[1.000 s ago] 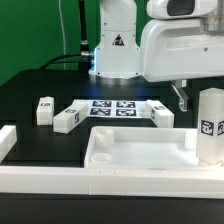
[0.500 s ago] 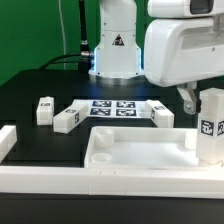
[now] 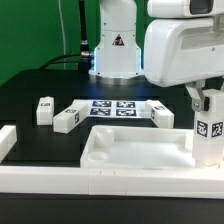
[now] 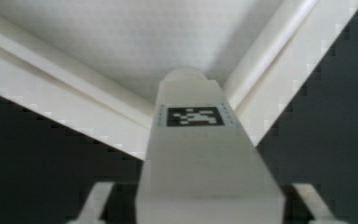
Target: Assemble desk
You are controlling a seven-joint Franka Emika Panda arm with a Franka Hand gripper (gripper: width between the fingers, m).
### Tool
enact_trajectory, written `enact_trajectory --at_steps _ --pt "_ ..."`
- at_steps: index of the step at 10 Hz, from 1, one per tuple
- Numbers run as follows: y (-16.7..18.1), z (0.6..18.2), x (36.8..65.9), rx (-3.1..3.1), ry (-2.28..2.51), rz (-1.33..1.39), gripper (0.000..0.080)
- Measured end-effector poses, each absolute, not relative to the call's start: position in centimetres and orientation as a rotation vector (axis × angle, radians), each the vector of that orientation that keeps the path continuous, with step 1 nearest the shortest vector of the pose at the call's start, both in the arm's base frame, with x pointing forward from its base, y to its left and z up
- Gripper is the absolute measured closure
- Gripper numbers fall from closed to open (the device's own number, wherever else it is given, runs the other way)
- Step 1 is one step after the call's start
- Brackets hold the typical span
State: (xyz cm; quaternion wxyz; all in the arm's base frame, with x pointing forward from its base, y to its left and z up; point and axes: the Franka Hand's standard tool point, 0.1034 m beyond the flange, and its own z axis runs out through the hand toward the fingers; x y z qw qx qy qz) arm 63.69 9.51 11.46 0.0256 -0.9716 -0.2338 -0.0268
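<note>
The white tray-like tabletop [image 3: 140, 152] lies near the front of the black table. One white block leg [image 3: 209, 138] stands upright at the tabletop's corner on the exterior view's right, marker facing out. My gripper [image 3: 205, 100] has come down over its top. In the wrist view the leg [image 4: 197, 130] fills the space between my fingers [image 4: 101, 200], and the jaws have closed on it. Three more legs [image 3: 45, 110] [image 3: 66, 120] [image 3: 162, 115] lie behind the tabletop.
The marker board [image 3: 113, 107] lies flat between the loose legs, in front of the arm's base [image 3: 113, 55]. Long white border rails [image 3: 100, 185] run along the front and stand at the exterior view's left [image 3: 6, 140].
My gripper has stayed in place at the upright leg, and its fingers have drawn in from wide open to grip the leg's sides.
</note>
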Motion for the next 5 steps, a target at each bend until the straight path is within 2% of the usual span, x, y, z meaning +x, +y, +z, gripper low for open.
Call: enact_trajectory --at_steps 2,5 --pt "9.53 11.46 63.69 -3.016 -0.658 -0.081 0.0511" --pt "9.50 11.43 63.64 -3.057 -0.289 -0.071 0.0511"
